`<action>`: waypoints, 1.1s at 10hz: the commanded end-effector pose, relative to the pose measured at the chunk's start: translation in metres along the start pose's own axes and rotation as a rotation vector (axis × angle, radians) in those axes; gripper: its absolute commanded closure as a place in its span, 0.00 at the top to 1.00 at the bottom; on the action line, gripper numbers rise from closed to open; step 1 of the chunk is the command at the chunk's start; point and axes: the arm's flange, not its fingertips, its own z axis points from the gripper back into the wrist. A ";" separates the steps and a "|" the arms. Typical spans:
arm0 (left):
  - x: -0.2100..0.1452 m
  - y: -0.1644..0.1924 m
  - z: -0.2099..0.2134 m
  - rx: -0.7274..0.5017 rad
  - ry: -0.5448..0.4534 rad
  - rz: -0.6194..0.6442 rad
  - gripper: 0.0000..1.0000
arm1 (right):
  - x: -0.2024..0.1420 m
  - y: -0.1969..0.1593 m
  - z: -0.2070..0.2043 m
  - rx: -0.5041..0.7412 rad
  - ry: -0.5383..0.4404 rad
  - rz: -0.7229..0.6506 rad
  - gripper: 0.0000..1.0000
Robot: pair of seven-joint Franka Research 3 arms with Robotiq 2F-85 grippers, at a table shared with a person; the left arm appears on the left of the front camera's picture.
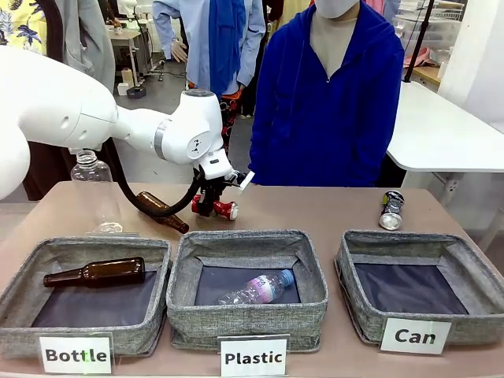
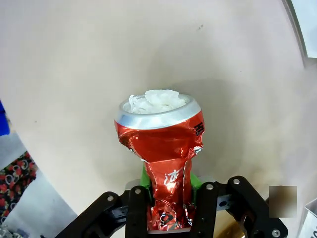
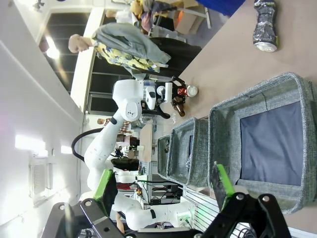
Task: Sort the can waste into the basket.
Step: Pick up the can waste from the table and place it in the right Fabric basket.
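Left gripper [image 1: 214, 206] [image 2: 169, 182], pinching the crumpled middle of the red can [image 1: 227, 209] [image 2: 161, 139], at the far middle of the table [image 1: 315, 206], behind the "Plastic" bin [image 1: 248, 239]. Right gripper [image 3: 163, 186], fingers spread wide, near the "Can" basket [image 1: 409, 239] [image 3: 257, 96]. That basket: near right. Silver can [image 1: 391, 210] [image 3: 265, 25]: far right, on the table just behind that basket.

White table [image 1: 449, 134] right rear; grey floor [image 1: 164, 98]; white wall [image 1: 482, 47].
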 end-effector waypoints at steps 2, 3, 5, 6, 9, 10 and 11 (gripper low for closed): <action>0.007 -0.025 0.035 0.007 0.001 0.105 0.00 | 0.002 0.001 0.000 0.024 -0.014 0.026 1.00; 0.008 -0.038 0.057 0.014 0.009 0.145 0.00 | 0.002 0.001 0.000 0.024 -0.014 0.026 1.00; 0.002 -0.081 0.120 0.093 0.007 0.164 0.00 | 0.002 0.001 0.000 0.024 -0.014 0.026 1.00; -0.006 -0.107 0.149 0.117 0.001 0.174 0.00 | 0.002 0.001 0.000 0.024 -0.014 0.026 1.00; -0.069 -0.193 0.224 0.069 -0.119 0.173 0.00 | 0.002 0.001 0.000 0.024 -0.014 0.026 1.00; -0.095 -0.222 0.240 0.041 -0.193 0.138 0.00 | 0.002 0.001 0.000 0.024 -0.014 0.026 1.00; -0.118 -0.256 0.250 0.033 -0.269 0.107 0.00 | 0.002 0.001 0.000 0.024 -0.014 0.026 1.00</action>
